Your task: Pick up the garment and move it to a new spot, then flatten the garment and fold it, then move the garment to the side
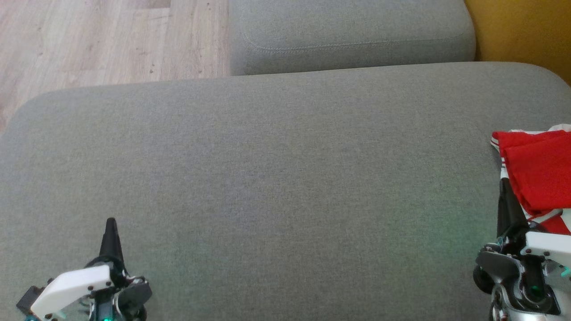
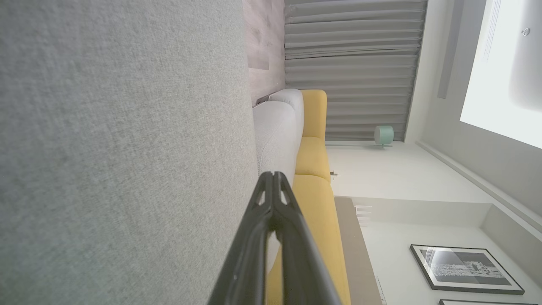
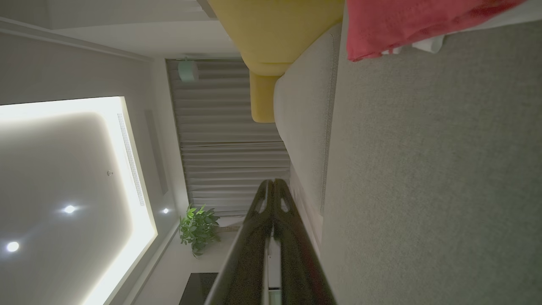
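Note:
The garment (image 1: 537, 171) is red with white striped trim, folded at the right edge of the grey cushion (image 1: 276, 178); it also appears as a red corner (image 3: 406, 21) in the right wrist view. My right gripper (image 1: 505, 183) is shut and empty, its tip just left of the garment's lower edge. My left gripper (image 1: 110, 221) is shut and empty at the lower left, far from the garment. In the wrist views, the left fingertips (image 2: 273, 174) meet and the right fingertips (image 3: 273, 182) meet, each above grey fabric.
A second grey cushion (image 1: 352, 35) lies behind the main one. Wooden floor (image 1: 107, 40) is at the upper left. A yellow sofa part (image 1: 522, 31) sits at the upper right. Curtains (image 2: 351, 67) and a framed picture (image 2: 465, 269) are in the room beyond.

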`<state>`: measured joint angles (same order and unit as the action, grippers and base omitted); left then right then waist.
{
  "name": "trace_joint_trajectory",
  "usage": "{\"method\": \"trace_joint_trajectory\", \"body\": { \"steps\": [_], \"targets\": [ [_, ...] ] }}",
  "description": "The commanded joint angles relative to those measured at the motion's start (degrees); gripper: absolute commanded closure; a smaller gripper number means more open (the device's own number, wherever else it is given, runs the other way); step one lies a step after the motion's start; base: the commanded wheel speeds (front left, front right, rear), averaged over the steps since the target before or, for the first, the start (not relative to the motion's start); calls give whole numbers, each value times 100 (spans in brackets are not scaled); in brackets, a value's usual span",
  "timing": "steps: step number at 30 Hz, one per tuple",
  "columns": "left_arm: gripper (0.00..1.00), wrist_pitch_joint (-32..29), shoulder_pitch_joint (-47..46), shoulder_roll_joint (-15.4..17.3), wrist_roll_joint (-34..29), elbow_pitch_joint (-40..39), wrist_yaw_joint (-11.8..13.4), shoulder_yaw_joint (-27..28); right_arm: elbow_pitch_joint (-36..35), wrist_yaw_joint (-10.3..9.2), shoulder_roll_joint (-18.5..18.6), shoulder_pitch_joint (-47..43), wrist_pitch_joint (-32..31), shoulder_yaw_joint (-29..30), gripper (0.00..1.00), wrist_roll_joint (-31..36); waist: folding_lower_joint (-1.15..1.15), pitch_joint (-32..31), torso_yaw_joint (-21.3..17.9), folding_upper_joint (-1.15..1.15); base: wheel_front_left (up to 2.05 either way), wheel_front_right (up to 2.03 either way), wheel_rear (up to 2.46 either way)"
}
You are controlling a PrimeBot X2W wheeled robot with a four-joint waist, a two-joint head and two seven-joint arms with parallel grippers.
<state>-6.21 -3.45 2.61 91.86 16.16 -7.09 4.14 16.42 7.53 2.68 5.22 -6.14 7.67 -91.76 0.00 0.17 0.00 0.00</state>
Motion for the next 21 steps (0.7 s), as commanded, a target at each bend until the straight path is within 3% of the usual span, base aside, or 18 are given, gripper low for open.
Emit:
{"method": "trace_joint_trajectory", "body": {
  "steps": [1, 21],
  "targets": [
    [100, -26, -274, 27, 31, -209, -40, 237, -239, -4, 20, 97, -36, -114, 100, -39, 0, 0, 0, 0, 0, 0, 0],
    [100, -26, -274, 27, 32, -210, -40, 237, -239, -4, 20, 97, -35, -115, 100, -40, 0, 0, 0, 0, 0, 0, 0]
  ]
}}
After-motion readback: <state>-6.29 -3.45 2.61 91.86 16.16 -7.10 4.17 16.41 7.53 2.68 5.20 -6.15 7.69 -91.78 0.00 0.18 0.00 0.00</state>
